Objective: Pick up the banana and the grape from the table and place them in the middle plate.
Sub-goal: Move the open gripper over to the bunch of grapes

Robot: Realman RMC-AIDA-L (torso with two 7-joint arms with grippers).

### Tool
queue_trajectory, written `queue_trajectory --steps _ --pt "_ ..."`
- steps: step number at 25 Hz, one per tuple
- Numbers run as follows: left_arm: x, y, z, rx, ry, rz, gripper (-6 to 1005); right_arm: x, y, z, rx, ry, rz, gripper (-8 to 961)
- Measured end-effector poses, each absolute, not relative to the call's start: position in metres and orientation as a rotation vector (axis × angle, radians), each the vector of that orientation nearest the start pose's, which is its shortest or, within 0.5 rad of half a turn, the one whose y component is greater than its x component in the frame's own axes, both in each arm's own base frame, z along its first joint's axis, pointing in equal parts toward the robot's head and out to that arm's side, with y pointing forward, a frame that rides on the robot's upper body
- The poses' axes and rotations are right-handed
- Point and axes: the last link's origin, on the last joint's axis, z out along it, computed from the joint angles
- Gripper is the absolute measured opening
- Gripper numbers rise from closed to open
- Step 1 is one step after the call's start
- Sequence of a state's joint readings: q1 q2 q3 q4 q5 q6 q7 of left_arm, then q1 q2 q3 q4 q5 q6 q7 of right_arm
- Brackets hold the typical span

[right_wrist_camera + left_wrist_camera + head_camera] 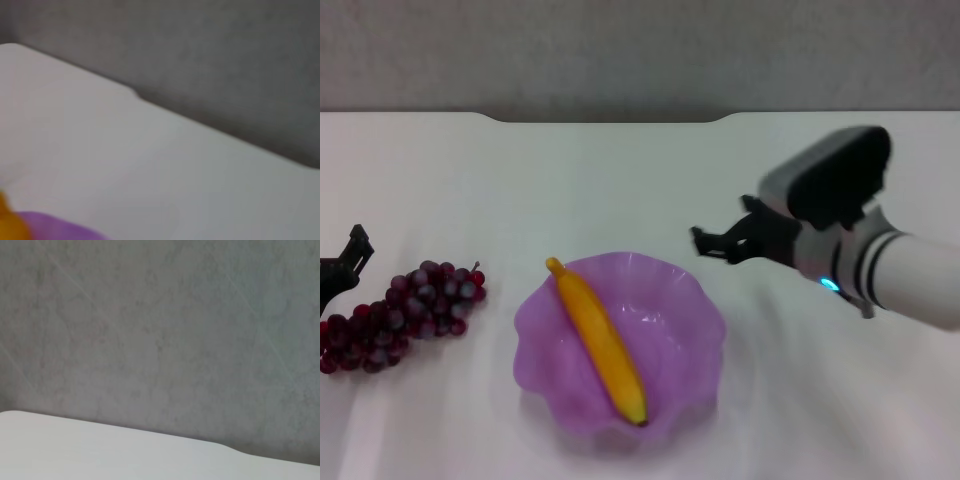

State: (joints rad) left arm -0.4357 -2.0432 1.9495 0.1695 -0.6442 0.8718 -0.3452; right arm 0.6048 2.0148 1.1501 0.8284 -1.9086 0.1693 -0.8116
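Note:
The banana lies slantwise inside the middle plate, its dark tip near the plate's front rim. The grape lies on the table left of the plate. My right gripper is open and empty, held above the table just beyond the plate's right rim. My left gripper shows at the left edge, open, just left of the grape and apart from it. The right wrist view shows a bit of the plate's rim and of the banana.
The table's notched far edge meets a grey wall. The left wrist view shows only the wall and the table's edge. My right arm reaches in from the right.

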Motion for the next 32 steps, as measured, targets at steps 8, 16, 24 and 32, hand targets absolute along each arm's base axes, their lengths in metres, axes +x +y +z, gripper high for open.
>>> queue_trajectory --steps 8,16,24,32 --pt "-0.375 0.343 0.004 -1.449 -0.898 -0.618 811 0.232 0.392 -0.084 -2.035 0.403 0.199 891" --pt "-0.372 0.344 0.001 -1.459 -0.898 -0.624 811 0.264 0.380 -0.063 -1.829 0.380 0.309 888" --pt "-0.369 0.344 -0.002 -1.468 -0.912 -0.643 811 0.289 0.367 -0.040 -1.708 0.441 0.511 888" --pt "-0.356 0.349 -0.003 -1.507 -0.897 -0.714 811 0.305 0.361 -0.042 -1.744 0.507 0.499 889"
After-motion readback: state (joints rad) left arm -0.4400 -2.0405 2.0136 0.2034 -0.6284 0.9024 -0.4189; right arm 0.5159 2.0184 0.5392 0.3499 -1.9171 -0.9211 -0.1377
